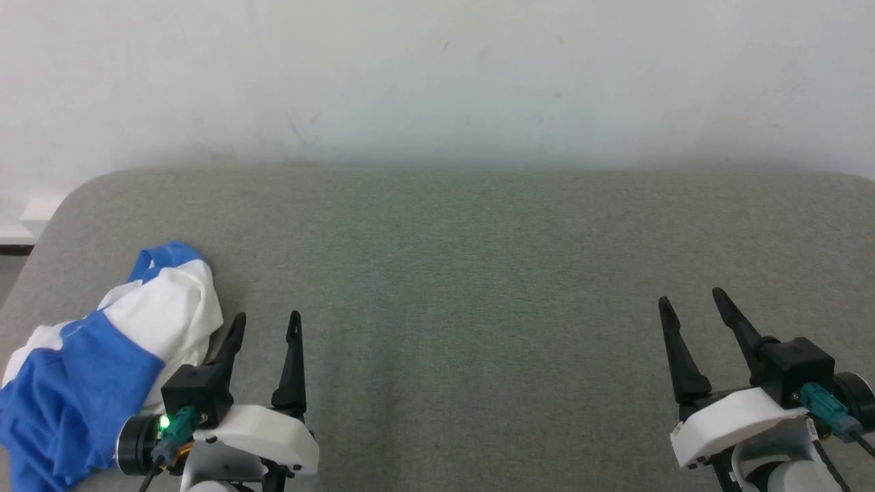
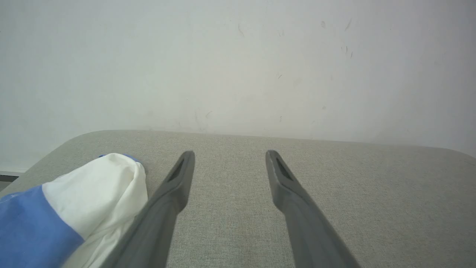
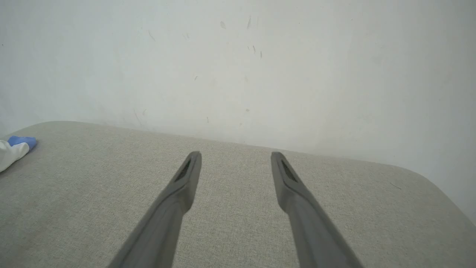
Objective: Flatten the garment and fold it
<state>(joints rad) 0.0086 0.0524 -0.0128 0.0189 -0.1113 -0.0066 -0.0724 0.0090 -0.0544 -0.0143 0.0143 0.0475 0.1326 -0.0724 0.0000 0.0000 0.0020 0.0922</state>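
The garment [image 1: 102, 348] lies crumpled in a heap at the near left corner of the grey surface, white cloth on top and bright blue folds below. My left gripper [image 1: 266, 321] stands open just to the right of the heap, its left finger close beside the white cloth. In the left wrist view the garment [image 2: 74, 201] bulges at the lower left next to the open left gripper [image 2: 230, 156]. My right gripper [image 1: 692, 301] is open at the lower right, far from the cloth, with nothing between its fingers. The right wrist view catches a garment [image 3: 15, 149] tip at the far left and the open right gripper [image 3: 235, 156].
A wide grey fabric-covered surface [image 1: 465, 287] with rounded corners stretches before me. A scuffed white wall [image 1: 437, 75] rises right behind its far edge. The surface's left edge drops off beside the garment.
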